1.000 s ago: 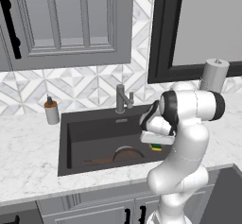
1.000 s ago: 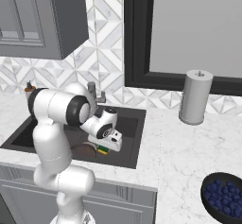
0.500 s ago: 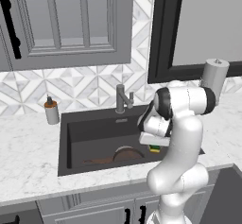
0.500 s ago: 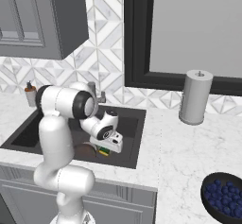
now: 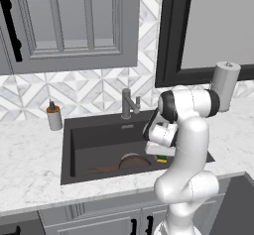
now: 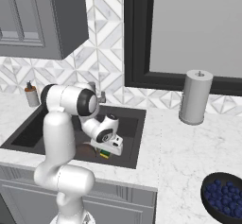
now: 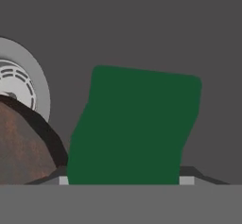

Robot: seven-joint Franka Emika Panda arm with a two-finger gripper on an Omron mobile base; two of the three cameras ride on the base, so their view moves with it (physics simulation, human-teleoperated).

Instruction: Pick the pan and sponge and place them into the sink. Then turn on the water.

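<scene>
The dark grey sink (image 5: 94,135) holds the brown pan (image 5: 130,160), whose long handle (image 5: 101,168) points left along the floor. My gripper (image 5: 159,152) hangs low in the right part of the basin, shut on the green sponge (image 5: 161,158), whose yellow underside shows just above the sink floor. In the hand view the sponge (image 7: 134,124) fills the space between the fingertips of the gripper (image 7: 124,180). The pan's rim (image 7: 23,147) and the silver drain (image 7: 19,83) lie to the left. From the right the gripper (image 6: 108,150) hides most of the sponge (image 6: 104,155). Water is out of view.
The grey faucet (image 5: 128,102) stands behind the basin. A soap dispenser (image 5: 53,116) sits on the marble counter at the left. On the right are a paper towel roll (image 6: 194,97) and, near the counter's front, a bowl of blueberries (image 6: 224,197).
The arm has swung a little to the left. The hand has lowered the sponge slightly toward the floor of the sink. The pan has not moved.
</scene>
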